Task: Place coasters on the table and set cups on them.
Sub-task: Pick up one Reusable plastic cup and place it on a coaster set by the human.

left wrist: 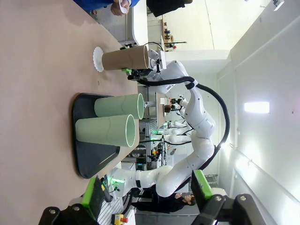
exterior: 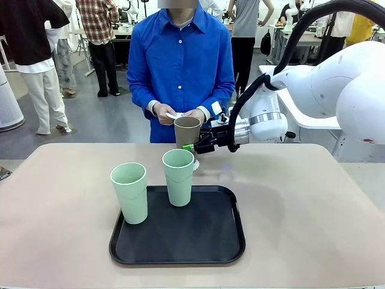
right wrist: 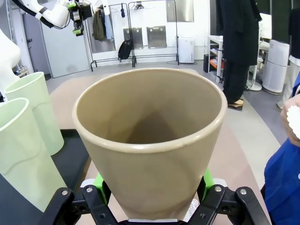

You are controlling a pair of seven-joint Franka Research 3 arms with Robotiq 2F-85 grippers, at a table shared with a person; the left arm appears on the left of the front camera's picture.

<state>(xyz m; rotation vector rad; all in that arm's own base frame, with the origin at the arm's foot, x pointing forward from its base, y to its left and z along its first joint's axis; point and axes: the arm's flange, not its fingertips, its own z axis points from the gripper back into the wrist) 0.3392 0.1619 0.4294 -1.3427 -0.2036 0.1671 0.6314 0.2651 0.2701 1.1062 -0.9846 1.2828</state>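
Observation:
My right gripper point(exterior: 190, 146) is shut on the brown cup point(exterior: 187, 129), low on its wall, at the table's point(exterior: 301, 205) far middle. In the right wrist view the brown cup point(right wrist: 154, 140) stands between the green pads point(right wrist: 209, 180). Its base is at a white coaster point(left wrist: 97, 58) lying on the table point(left wrist: 37, 70); I cannot tell whether it rests on it. That coaster point(exterior: 195, 163) peeks out behind the back mint cup point(exterior: 178, 176). The other mint cup point(exterior: 130, 192) also stands on the black tray point(exterior: 204, 241). My left gripper point(left wrist: 147, 199) is open, holding nothing.
The person in a blue shirt stands at the far edge, hands point(exterior: 171, 114) holding white paper coasters just behind the brown cup. The tray takes up the near middle; bare tabletop lies to its left and right.

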